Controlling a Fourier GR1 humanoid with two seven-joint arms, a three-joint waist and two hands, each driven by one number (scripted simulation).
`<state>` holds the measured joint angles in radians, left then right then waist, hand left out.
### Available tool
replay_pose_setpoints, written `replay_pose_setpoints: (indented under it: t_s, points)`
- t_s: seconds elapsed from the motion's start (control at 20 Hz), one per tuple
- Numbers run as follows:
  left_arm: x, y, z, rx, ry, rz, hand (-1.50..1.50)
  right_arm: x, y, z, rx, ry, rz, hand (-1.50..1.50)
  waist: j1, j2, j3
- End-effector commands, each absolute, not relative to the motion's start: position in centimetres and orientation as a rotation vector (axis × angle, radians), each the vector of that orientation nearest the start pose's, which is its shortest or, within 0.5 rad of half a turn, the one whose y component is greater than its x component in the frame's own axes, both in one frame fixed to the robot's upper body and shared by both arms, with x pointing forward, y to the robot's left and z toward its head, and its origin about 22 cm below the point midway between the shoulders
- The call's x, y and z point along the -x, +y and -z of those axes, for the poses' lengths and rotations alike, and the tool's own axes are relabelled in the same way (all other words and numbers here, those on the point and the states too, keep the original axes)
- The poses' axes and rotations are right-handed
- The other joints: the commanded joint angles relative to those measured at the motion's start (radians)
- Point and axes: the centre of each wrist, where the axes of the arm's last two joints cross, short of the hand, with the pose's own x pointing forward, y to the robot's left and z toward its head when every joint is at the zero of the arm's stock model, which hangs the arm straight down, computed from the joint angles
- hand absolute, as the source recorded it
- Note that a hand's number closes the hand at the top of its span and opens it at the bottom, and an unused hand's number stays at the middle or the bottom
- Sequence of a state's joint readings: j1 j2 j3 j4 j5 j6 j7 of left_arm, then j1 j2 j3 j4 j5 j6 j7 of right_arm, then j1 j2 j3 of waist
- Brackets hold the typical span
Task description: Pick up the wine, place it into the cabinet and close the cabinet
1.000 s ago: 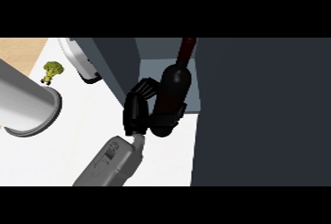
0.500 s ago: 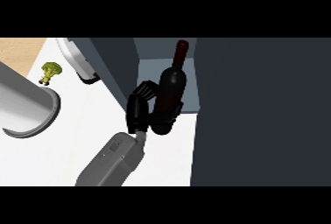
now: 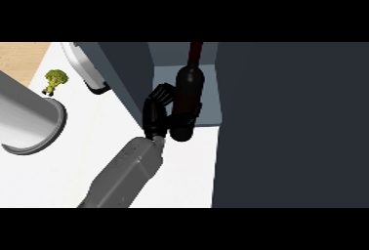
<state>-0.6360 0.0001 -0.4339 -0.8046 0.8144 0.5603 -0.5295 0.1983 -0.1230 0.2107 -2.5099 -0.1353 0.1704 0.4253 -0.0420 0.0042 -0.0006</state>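
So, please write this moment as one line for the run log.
stage: placing | left hand: shut on wine bottle | bottle: neck pointing into open cabinet | right hand: not in view | door: not closed

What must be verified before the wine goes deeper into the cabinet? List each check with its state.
1. Grip: the left hand is curled round the wine bottle. Ok.
2. Cabinet open in front of the bottle. Ok.
3. Bottle fully inside: the neck is in, but the base hangs out past the shelf's front edge. Not ok.
4. Bottle resting on the shelf: contact is not visible. Cannot tell.
5. Hand clear of the cabinet's left wall: they look close. Cannot tell.
6. Right hand free to close the door: not in view. Cannot tell.
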Motion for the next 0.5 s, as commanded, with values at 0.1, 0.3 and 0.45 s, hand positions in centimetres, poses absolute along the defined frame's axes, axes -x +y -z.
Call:
replay_pose_setpoints:
  t_s: [0.1,0.3,0.45]
  points:
    - [-36.8,7.9,-0.2,0.078,-1.592,-0.324,1.50,-8.3,-22.2,-20.5,-0.380,-1.905,-0.351,-1.50,0.001,-0.002,0.000]
    - [-37.9,8.2,-0.6,0.082,-1.575,-0.378,1.50,-9.0,-22.8,-19.4,-0.391,-1.897,-0.366,-1.50,-0.006,-0.001,0.001]
    - [-39.5,7.8,-2.3,0.055,-1.607,-0.362,1.50,-10.2,-22.8,-19.2,-0.374,-1.924,-0.324,-1.50,-0.002,0.002,0.001]
